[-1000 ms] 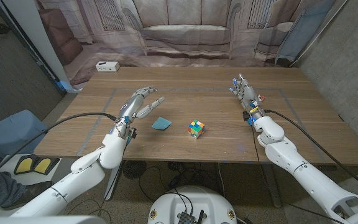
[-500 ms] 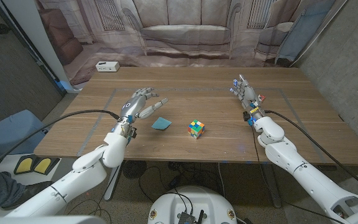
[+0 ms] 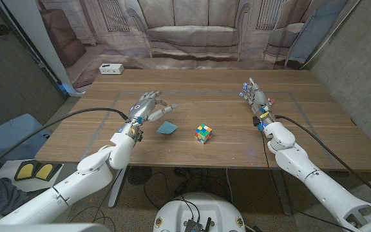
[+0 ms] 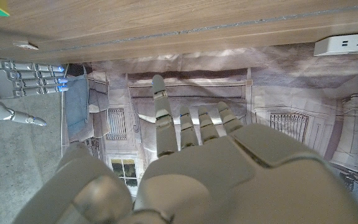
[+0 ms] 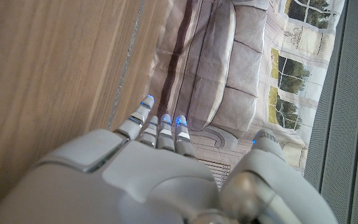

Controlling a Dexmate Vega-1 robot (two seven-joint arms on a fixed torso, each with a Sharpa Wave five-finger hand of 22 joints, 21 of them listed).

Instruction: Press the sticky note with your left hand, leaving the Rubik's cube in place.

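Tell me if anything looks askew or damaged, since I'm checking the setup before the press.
Nothing looks damaged. The sticky note lies turned at an angle to the table edge, and the Rubik's cube sits slightly rotated beside it.

Your head view looks down from above and behind both arms, taking in the whole wooden tabletop (image 3: 224,135) with the printed sofa backdrop (image 3: 192,32) beyond its far edge. Your left wrist view sits close behind the left hand (image 4: 191,168), facing along its palm toward that same backdrop (image 4: 278,93); it is turned over, so the tabletop (image 4: 166,25) runs across above the backdrop. It also catches the right hand (image 4: 17,87) across the tabletop, which the head view shows too (image 3: 255,96). Your right wrist view rides just behind the right hand (image 5: 160,174), rolled sideways, with the tabletop (image 5: 48,74) alongside and the backdrop's sofa (image 5: 229,74) ahead.
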